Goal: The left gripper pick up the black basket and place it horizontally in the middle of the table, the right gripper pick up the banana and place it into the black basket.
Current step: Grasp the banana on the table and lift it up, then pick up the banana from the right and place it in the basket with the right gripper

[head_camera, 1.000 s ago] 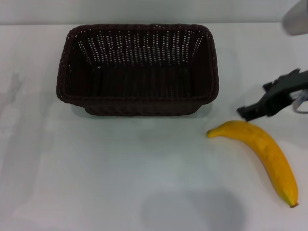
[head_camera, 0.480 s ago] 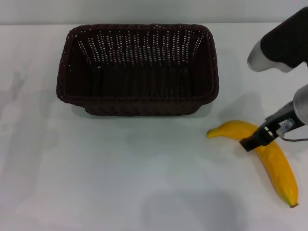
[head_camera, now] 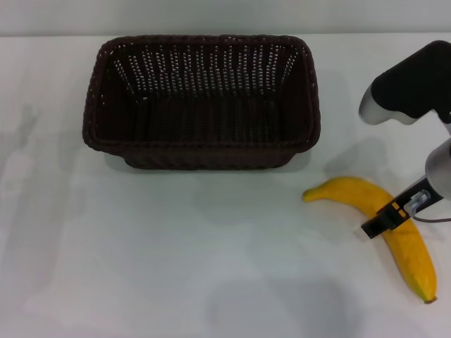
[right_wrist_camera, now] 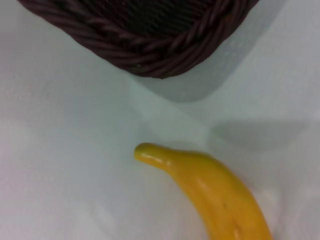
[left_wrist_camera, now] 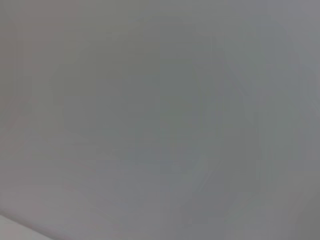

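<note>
At lower right: my right pincer over banana middle
Banana axis: upper-left to lower-right on worktop
Fingers: cannot tell

Bright, even overhead light casts soft shadows on the table; right wrist view is blurred.

Not much extra around, honestly. Past the far edge of the tabletop there was just a plain grey wall. A soft roundish shadow sat by the near edge, a bit right of middle. The left wrist view showed only a blank grey surface.
</note>
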You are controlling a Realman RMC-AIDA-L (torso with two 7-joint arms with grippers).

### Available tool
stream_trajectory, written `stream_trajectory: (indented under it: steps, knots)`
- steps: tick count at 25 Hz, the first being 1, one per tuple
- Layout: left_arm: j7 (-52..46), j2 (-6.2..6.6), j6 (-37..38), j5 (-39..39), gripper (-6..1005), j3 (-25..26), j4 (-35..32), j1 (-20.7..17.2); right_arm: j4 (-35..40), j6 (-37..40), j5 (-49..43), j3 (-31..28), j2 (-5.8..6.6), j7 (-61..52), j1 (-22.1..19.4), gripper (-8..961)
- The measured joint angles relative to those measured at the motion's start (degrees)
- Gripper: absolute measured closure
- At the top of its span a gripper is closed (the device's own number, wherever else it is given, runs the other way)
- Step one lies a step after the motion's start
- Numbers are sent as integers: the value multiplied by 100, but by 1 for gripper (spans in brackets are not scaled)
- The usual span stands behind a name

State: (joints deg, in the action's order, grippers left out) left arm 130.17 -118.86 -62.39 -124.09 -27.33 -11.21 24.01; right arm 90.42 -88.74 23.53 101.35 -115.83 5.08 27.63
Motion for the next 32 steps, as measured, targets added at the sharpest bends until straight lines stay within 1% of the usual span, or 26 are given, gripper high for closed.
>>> stream_trajectory:
  steps: [9, 17, 21, 22, 23, 28, 29, 32]
  knots:
    - [-20, -14, -39, 0, 133, 0, 16, -23, -153, 7, -11, -5, 23, 21, 36, 275]
    - [-48, -14, -39, -13, 132, 0, 24, -40, -83, -80, -29, -102, 50, 199, 54, 458]
    - [-49, -14, -52, -22, 132, 0, 24, -44, 44, -143, -67, -285, 60, 328, 38, 465]
    - [-50, -14, -57, -23, 132, 0, 24, -44, 254, -202, -220, -590, 67, 545, 12, 467]
    - [-51, -14, -61, -24, 132, 0, 24, -45, 277, -207, -259, -622, 67, 575, 11, 467]
    - [-53, -22, -66, -35, 133, 0, 23, -50, 829, -126, -659, -1387, 63, 1079, 6, 468]
    - [-53, -23, -68, -35, 133, 0, 22, -53, 983, -11, -690, -1581, 61, 1220, 21, 468]
    - [-58, -25, -75, -36, 134, 0, 22, -59, 1327, 351, -670, -1822, 59, 1448, 67, 468]
